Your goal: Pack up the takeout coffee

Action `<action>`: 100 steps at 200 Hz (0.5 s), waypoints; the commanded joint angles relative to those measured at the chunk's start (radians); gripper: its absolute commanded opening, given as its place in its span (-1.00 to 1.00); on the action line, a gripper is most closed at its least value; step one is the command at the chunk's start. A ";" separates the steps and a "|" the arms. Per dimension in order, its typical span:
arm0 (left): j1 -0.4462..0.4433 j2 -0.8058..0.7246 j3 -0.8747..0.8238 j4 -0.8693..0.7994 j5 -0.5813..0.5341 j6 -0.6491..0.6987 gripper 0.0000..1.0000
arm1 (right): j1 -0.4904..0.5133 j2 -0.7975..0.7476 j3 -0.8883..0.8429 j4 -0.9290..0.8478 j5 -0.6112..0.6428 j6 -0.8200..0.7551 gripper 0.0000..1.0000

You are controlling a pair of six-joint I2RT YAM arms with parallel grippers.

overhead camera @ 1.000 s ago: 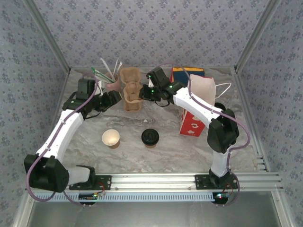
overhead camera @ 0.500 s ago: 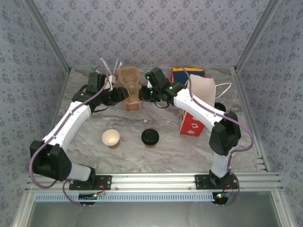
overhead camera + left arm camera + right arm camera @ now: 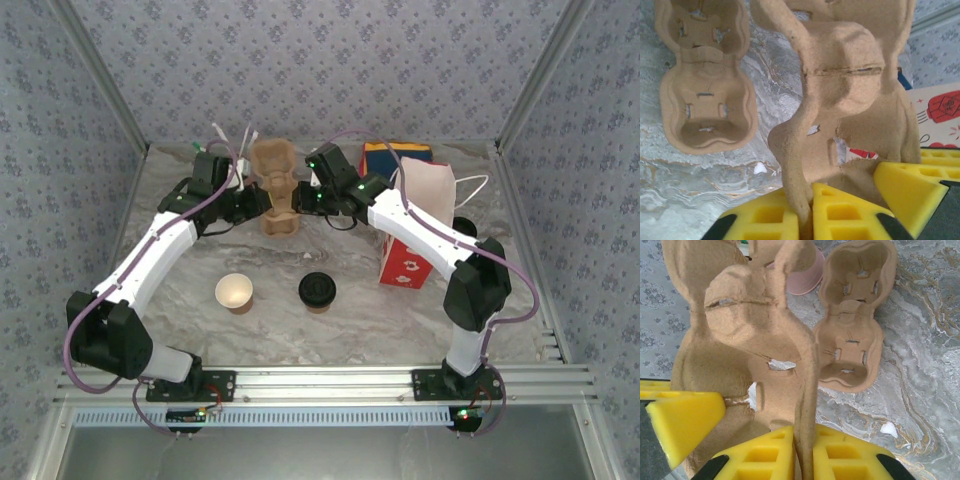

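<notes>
Currently, the left gripper [image 3: 807, 200] and the right gripper [image 3: 803, 440] each pinch a wall of the cup carrier [image 3: 840, 90]. The takeout coffee [image 3: 317, 290] stands upright, well apart, nearer the robot's base than both grippers.

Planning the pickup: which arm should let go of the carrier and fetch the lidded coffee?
Probably right. The left gripper and right gripper both clamp the pulp cup carrier, but the right is nearer the takeout coffee; the lidless cup stands leftward.
</notes>
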 commanded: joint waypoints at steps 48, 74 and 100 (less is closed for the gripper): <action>-0.016 -0.038 0.019 -0.006 -0.025 0.041 -1.00 | -0.029 -0.028 0.058 -0.041 -0.058 -0.067 -0.26; -0.017 -0.050 0.017 -0.008 -0.026 0.054 -1.00 | -0.068 -0.004 0.116 -0.122 -0.144 -0.121 -0.21; -0.019 -0.052 0.015 -0.005 -0.021 0.061 -1.00 | -0.085 0.013 0.160 -0.186 -0.176 -0.179 -0.20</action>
